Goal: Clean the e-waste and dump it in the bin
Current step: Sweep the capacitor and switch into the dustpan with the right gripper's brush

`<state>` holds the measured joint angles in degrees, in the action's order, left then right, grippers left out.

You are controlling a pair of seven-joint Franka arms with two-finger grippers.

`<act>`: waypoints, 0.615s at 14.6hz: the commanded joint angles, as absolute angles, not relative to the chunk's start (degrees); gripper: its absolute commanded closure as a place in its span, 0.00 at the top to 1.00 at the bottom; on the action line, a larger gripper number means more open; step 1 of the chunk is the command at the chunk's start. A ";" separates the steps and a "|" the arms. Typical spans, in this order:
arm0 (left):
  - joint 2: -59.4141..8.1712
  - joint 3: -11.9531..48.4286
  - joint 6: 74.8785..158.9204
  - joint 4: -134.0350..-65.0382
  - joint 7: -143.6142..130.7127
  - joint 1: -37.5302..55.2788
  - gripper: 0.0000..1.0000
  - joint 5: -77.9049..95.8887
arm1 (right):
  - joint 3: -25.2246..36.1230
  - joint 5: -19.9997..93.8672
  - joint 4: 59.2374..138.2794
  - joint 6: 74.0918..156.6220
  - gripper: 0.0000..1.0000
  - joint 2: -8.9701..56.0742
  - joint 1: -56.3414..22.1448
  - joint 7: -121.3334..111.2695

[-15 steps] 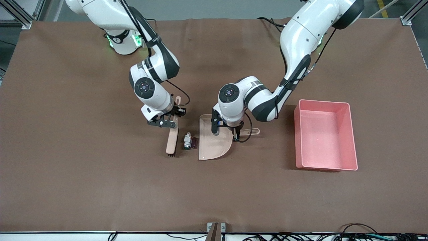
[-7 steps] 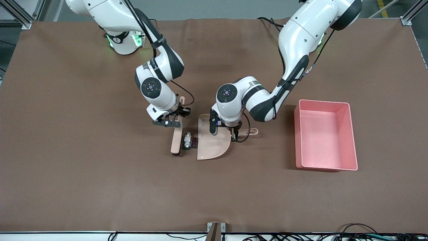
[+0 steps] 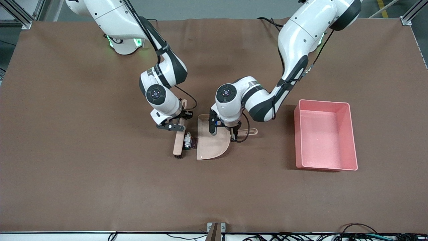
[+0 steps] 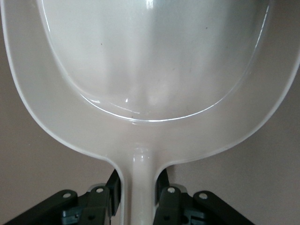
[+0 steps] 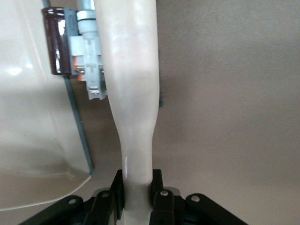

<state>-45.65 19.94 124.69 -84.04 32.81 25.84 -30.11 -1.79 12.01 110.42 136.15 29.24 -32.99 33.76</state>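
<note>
The e-waste (image 3: 188, 141), a white-grey component and a small dark maroon block, lies on the table between the brush and the open lip of the beige dustpan (image 3: 211, 142). My right gripper (image 3: 178, 125) is shut on the handle of the beige brush (image 3: 178, 144), whose side touches the scraps. The right wrist view shows the brush (image 5: 129, 89), my right gripper (image 5: 137, 194), the maroon block (image 5: 54, 40) and the white-grey component (image 5: 89, 70). My left gripper (image 3: 234, 132) is shut on the dustpan handle; the left wrist view shows it (image 4: 139, 199) and the dustpan (image 4: 150, 70). The pink bin (image 3: 347, 134) stands empty.
The bin stands at the left arm's end of the table, a gap of bare brown table cover (image 3: 100, 187) away from the dustpan. The dustpan's edge also shows in the right wrist view (image 5: 33, 131).
My right gripper has carried the brush toward the dustpan until it touches the e-waste. The dustpan has shifted slightly toward the brush. The gap round the scraps has closed.
</note>
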 commanded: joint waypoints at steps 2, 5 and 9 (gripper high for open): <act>-48.96 19.78 124.98 -81.12 33.05 26.90 0.10 -30.15 | -1.67 12.74 109.16 135.62 0.00 29.88 -34.19 35.16; -49.04 19.78 124.98 -81.12 32.96 26.81 0.10 -30.06 | -1.76 12.83 108.11 135.62 0.00 30.93 -34.54 35.24; -49.04 19.69 124.98 -81.12 32.96 26.81 0.10 -30.15 | -1.76 12.83 105.47 135.62 0.00 32.78 -36.21 37.00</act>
